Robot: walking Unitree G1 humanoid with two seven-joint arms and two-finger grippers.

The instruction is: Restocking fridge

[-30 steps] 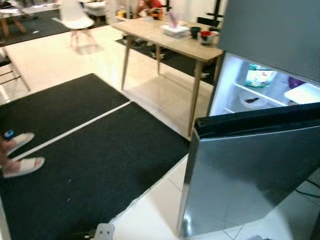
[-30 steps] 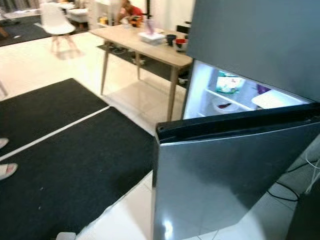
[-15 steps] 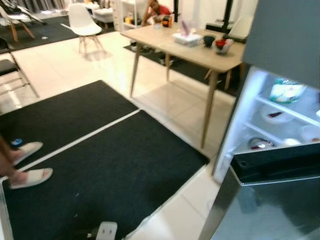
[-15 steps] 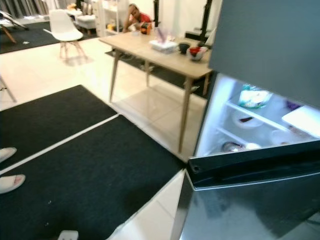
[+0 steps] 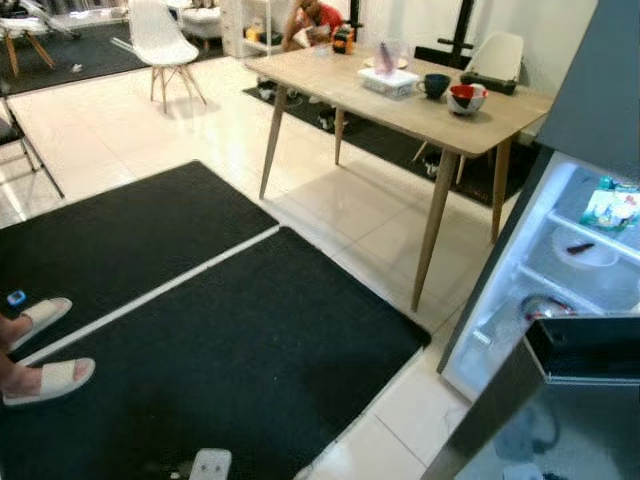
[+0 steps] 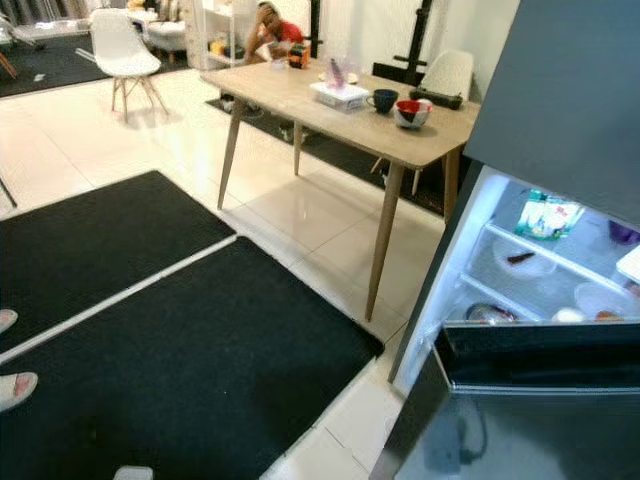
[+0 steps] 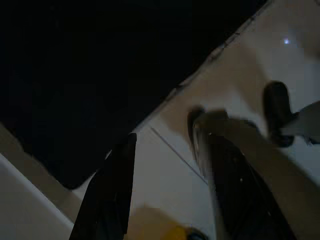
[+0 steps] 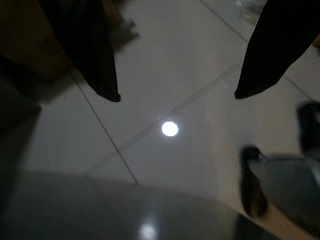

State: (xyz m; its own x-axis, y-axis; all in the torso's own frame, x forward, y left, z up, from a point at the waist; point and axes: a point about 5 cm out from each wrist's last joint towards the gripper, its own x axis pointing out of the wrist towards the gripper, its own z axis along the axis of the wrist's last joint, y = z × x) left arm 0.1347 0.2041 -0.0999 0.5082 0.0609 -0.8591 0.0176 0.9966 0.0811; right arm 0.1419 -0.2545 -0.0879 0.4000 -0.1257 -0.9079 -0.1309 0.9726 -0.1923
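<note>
The grey fridge (image 6: 560, 110) stands at the right with its lit inside (image 6: 540, 275) showing. Its door (image 6: 520, 420) is swung open across the lower right corner. On the upper shelf sit a green-and-white packet (image 6: 545, 215) and a white dish (image 6: 522, 258); more dishes lie on the shelf below. My left gripper (image 7: 170, 150) hangs open above the floor tiles at the edge of a black mat. My right gripper (image 8: 177, 94) also hangs open over bare tiles, with nothing between its fingers.
A wooden table (image 6: 300, 100) stands beyond the fridge, carrying a red bowl (image 6: 412, 111), a dark cup (image 6: 381, 99) and a white box (image 6: 339, 93). A person (image 6: 268, 25) sits at its far end. Two black mats (image 6: 200, 350) cover the floor. A person's sandalled feet (image 5: 45, 378) are at the left.
The whole picture has shifted, so the camera has moved: the fridge and its door now sit farther right and lower, and more of the table and floor shows.
</note>
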